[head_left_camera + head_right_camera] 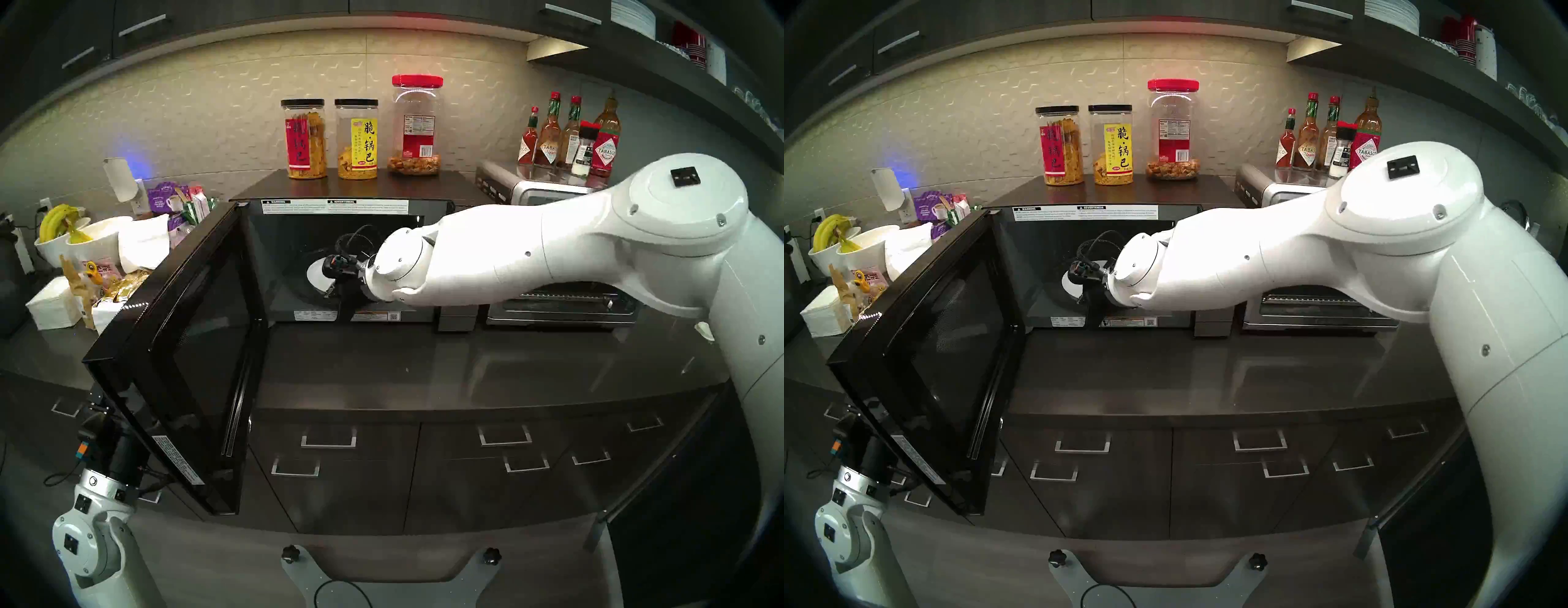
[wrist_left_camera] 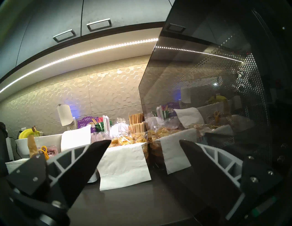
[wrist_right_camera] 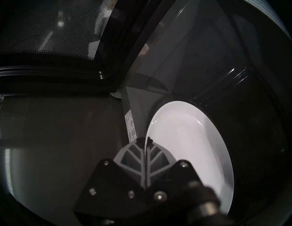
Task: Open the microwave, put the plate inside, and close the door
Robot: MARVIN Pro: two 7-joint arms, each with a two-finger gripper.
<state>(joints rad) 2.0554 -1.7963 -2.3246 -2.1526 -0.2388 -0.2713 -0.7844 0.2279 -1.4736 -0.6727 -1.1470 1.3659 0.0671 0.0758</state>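
Note:
The microwave stands on the counter with its black glass door swung wide open to the left. My right arm reaches into the cavity. The right gripper is shut on the rim of the white plate, which sits inside the cavity over the turntable; the plate also shows in the head view. My left gripper is open and empty, just outside the door's outer face, near its free edge; the head view shows only its wrist below the door.
A steel toaster oven stands right of the microwave. Snack jars sit on top of it, sauce bottles on the toaster. Bowls with bananas, napkins and snack packets crowd the counter on the left.

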